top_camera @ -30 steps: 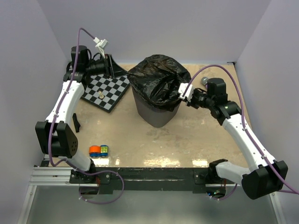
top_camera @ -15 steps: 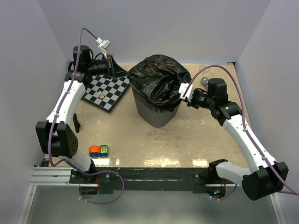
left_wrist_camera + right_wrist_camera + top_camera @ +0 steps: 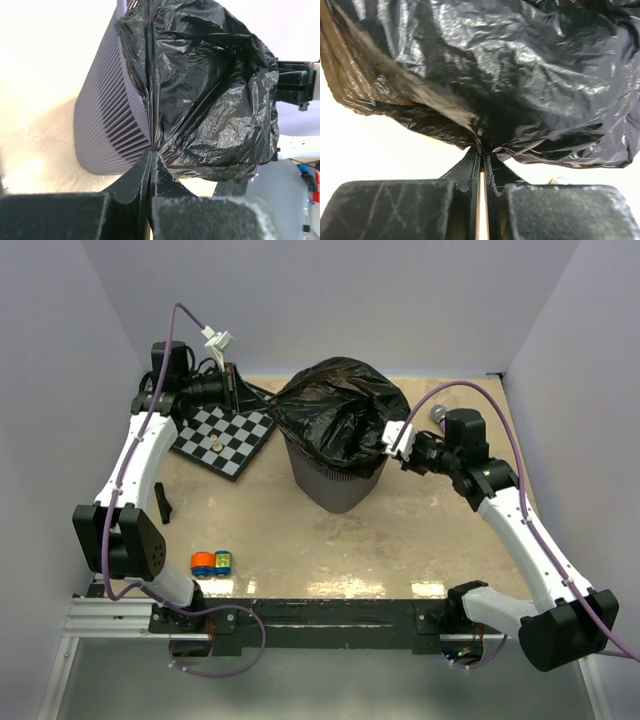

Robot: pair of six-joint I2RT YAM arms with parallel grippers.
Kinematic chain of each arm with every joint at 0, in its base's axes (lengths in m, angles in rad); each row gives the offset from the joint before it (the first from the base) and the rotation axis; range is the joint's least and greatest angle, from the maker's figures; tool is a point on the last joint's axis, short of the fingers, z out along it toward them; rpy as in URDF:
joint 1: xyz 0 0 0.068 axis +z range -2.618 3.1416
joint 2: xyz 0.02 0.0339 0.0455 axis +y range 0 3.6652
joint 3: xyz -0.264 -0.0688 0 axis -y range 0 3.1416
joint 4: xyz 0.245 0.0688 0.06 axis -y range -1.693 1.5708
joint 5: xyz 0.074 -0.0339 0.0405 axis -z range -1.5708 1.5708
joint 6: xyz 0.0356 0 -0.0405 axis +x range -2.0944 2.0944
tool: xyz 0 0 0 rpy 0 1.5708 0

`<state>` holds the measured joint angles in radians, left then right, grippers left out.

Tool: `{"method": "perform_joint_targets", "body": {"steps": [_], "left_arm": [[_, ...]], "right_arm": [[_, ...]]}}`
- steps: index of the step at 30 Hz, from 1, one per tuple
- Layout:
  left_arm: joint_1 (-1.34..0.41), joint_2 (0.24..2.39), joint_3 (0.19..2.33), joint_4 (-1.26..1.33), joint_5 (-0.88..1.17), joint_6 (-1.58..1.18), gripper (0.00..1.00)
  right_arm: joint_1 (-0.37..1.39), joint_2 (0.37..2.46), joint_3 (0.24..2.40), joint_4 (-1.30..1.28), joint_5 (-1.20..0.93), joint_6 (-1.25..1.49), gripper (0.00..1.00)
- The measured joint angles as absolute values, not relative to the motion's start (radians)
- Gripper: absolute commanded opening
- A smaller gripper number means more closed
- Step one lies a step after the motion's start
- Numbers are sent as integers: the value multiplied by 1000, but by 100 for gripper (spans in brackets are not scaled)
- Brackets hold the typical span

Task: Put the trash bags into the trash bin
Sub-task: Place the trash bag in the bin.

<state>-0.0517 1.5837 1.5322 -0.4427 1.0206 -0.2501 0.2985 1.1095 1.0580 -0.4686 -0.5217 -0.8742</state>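
One thin, glossy black plastic trash bag (image 3: pixel 340 410) billows over the mouth of one tall grey trash bin (image 3: pixel 330 488), which stands mid-table, toward the back. The film is crinkled all over and catches the light along sharp creases. It covers the rim and hangs partway down the sides. Below it the bin's wall shows as fine upright ribs, narrowing toward the base.

Two grippers hold the bag, one on each side. The left gripper (image 3: pixel 151 150) has its jaws pressed together on a gathered fold of the bag's left edge, drawn out sideways from the bin. The right gripper (image 3: pixel 481 147) is clamped the same way on the right edge, just beside the rim, where the plastic bunches into a tight pleat.

On the beige table (image 3: pixel 400 540), one black-and-white checkerboard (image 3: pixel 225 435) lies flat to the left of the bin, under the left gripper. One small pale piece (image 3: pixel 213 443) rests on it. One small black block (image 3: pixel 163 502) stands near the left arm. By the front edge, one orange-and-blue toy (image 3: pixel 203 562) touches one small greenish cube (image 3: pixel 224 562). One grey round thing (image 3: pixel 437 414) sits behind the right arm, partly hidden by it.
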Motion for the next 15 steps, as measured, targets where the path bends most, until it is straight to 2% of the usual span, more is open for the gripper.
{"method": "perform_joint_targets", "body": {"steps": [15], "left_arm": [[-68,1589,1376,-347,986,-217,0]], "right_arm": [[323,1114,981,-435,-517,-908,0]]}}
